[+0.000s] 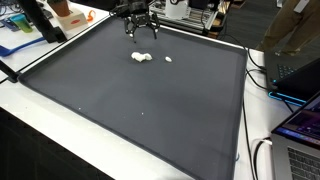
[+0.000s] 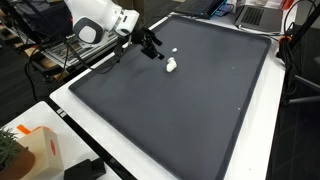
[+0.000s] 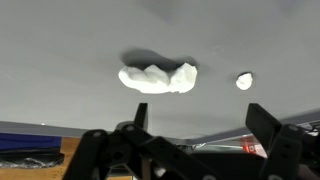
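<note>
A lumpy white object (image 1: 141,57) lies on the dark grey mat (image 1: 140,100) near its far edge, with a small white piece (image 1: 168,59) beside it. Both also show in an exterior view, the white object (image 2: 171,65) and the small piece (image 2: 176,52), and in the wrist view, the white object (image 3: 158,78) and the small piece (image 3: 244,81). My gripper (image 1: 141,33) hangs open just above the mat's far edge, a short way from the white object, holding nothing. In the wrist view my gripper (image 3: 200,118) has its fingers spread wide with empty space between them.
The mat lies on a white table (image 1: 40,125). An orange and white box (image 1: 70,12) and blue items stand at one corner. Laptops and cables (image 1: 300,110) sit along one side. A person (image 1: 292,25) stands behind the table.
</note>
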Available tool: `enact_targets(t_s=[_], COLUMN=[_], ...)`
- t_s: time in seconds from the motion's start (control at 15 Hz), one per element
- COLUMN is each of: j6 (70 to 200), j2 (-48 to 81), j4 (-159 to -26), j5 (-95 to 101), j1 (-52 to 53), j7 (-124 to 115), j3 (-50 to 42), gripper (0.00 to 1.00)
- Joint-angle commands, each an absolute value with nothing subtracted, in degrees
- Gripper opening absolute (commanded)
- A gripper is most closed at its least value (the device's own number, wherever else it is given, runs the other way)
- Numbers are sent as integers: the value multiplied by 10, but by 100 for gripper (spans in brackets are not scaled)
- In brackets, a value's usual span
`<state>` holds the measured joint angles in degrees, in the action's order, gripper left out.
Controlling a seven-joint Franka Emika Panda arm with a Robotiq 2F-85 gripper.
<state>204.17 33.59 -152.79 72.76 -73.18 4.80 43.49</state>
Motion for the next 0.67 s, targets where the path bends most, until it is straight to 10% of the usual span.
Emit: enact_targets(t_s=[0.0,0.6], j6=[2057,2037], j2=[310,151], j4=[-1534,-1596], j5=[688,535], j1=[-721,-684], j7=[59,-2], j3=[435,505], gripper=[100,100])
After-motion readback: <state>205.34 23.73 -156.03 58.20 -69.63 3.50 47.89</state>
